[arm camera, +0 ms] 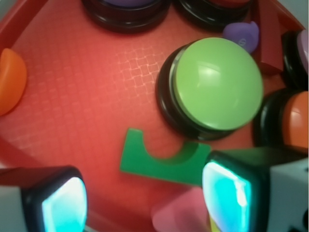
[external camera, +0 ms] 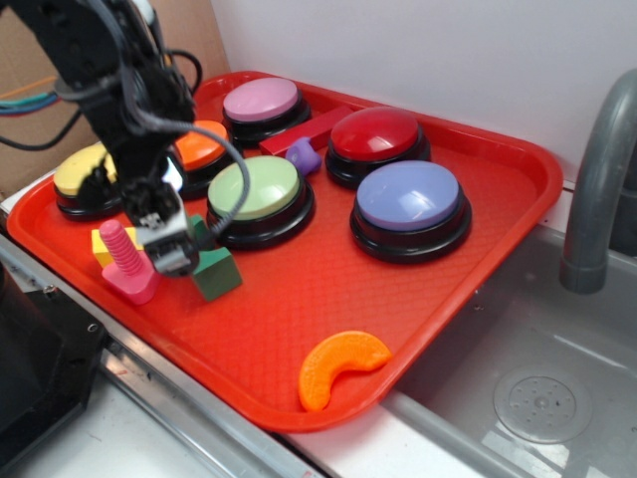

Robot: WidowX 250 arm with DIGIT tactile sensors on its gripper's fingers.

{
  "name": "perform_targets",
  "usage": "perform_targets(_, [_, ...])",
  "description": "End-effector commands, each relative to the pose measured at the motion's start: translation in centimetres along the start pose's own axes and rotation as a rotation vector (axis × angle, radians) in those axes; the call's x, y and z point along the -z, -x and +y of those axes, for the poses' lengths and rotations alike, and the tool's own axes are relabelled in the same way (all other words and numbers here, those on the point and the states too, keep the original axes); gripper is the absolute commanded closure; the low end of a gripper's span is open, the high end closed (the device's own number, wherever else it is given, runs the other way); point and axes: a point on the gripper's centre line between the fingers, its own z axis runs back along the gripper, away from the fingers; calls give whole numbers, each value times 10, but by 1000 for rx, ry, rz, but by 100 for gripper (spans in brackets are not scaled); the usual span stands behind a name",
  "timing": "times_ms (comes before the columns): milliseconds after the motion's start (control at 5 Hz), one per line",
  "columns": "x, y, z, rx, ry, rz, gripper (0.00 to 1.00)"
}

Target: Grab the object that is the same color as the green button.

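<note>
Down at the near left corner of the red tray (external camera: 478,249), the black arm (external camera: 109,80) leans in from the upper left, its wrist bent so the tool (external camera: 171,244) points down at the tray floor, cables looping off its side. From where I stand the tool hangs just beside the dark green block (external camera: 217,271), which lies on the tray in front of the green button (external camera: 255,189), close to its black base but apart from it. The wrist view looks straight down past the two fingers (arm camera: 227,193), which glow pale blue on their inner faces; they stand wide apart with nothing between them, and the green block (arm camera: 159,162) lies flat ahead of them with its curved notch facing the green button (arm camera: 217,82), its right end just at the right finger. Whether that finger touches the block I cannot tell. A pink screw-shaped toy (external camera: 127,264) stands upright just left of the tool, with a yellow block (external camera: 102,245) behind it. Around the green button sit an orange-domed button (external camera: 199,144), a yellow-domed one (external camera: 85,171) partly behind the arm, a pink one (external camera: 261,100), a red one (external camera: 375,133) and a lavender one (external camera: 408,197). A small purple piece (external camera: 302,154) lies between the green and red buttons, and an orange crescent (external camera: 338,363) rests near the tray's front edge. A sink (external camera: 537,388) with a grey faucet (external camera: 597,169) is off to the right.
</note>
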Motion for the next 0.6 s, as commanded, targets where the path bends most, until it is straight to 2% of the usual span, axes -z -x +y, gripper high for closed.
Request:
perform_targets(0, [26, -9, -3, 30, 6, -35, 0])
perform_targets(200, [35, -10, -7, 62, 19, -31, 0])
perform_targets(400, [39, -10, -17, 73, 7, -30, 0])
